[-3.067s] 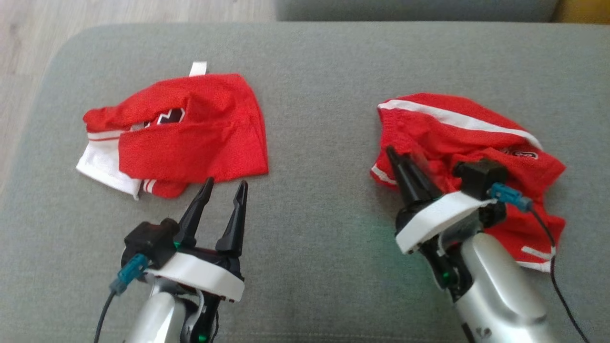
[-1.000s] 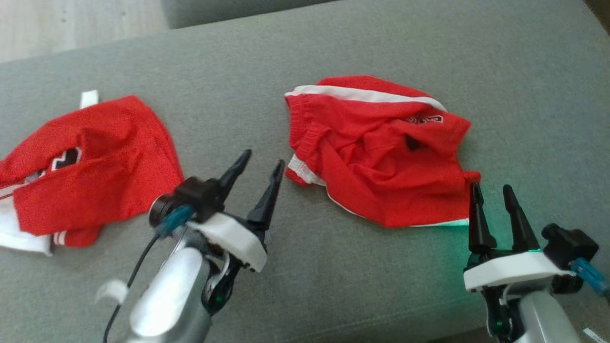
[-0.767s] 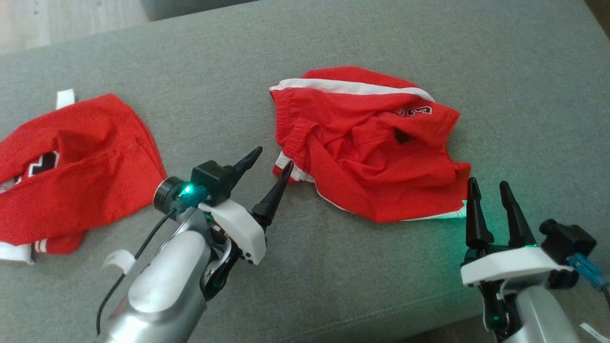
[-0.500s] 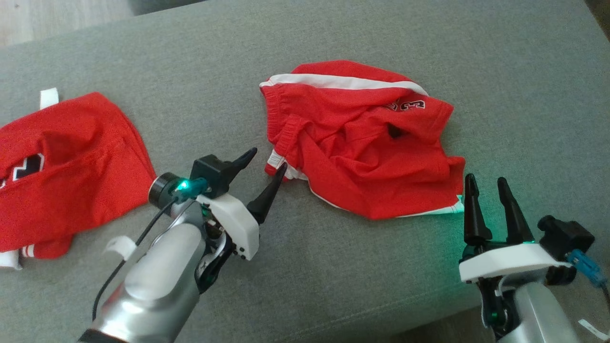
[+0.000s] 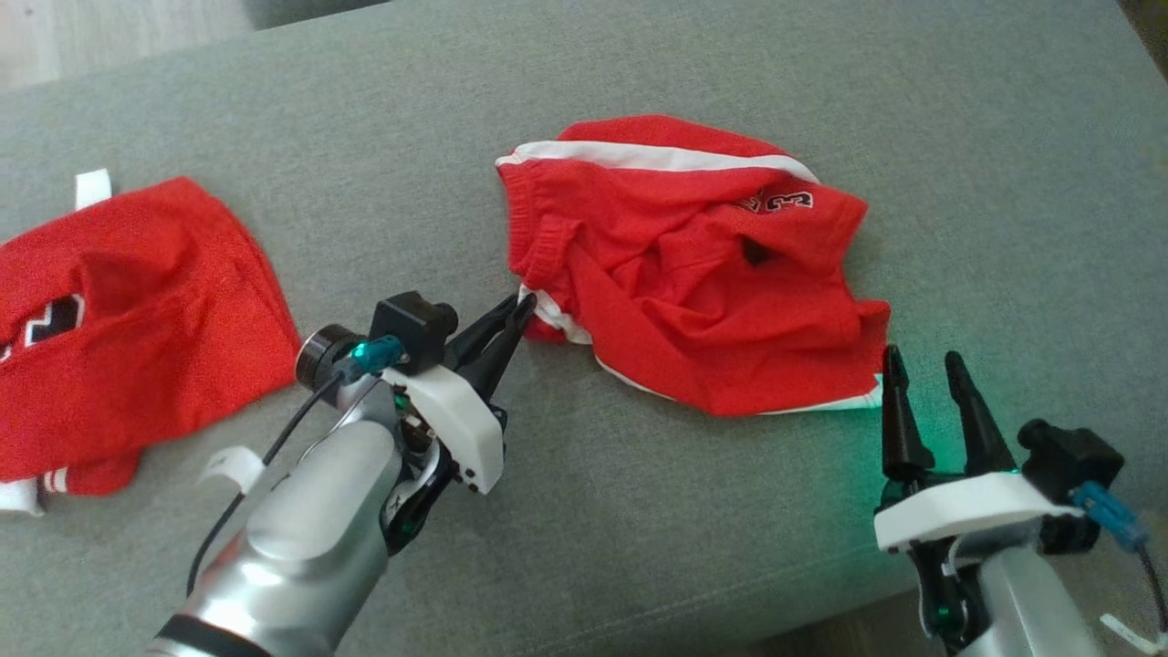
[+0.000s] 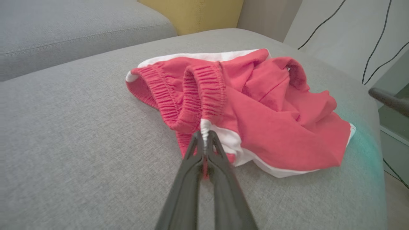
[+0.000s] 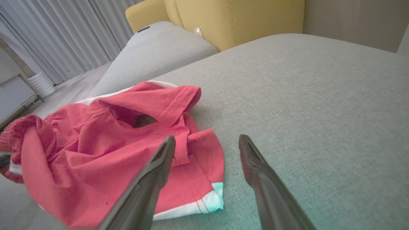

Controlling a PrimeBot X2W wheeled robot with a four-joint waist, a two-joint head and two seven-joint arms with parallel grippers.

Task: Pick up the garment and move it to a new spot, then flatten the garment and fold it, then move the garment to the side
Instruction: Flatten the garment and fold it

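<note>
The left gripper (image 5: 522, 306), spread a moment ago, now pinches the edge of the shorts (image 5: 693, 301), so lifting can begin; the right gripper (image 5: 920, 358) stands spread

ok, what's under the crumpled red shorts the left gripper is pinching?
The shorts lie on the grey cushion, which shows all round them. The left gripper is shut on their white-trimmed corner. Anything beneath the bunched fabric is covered.

— What's around me out there?
— I see a grey upholstered seat (image 5: 639, 511), another grey cushion (image 7: 153, 51) behind it, a yellow armchair (image 7: 236, 19) and pale pleated curtains (image 7: 64, 35).
— Floor?
— Light wood floor (image 5: 91, 46). Black cables (image 6: 321, 25) hang on a white wall (image 6: 338, 48).
</note>
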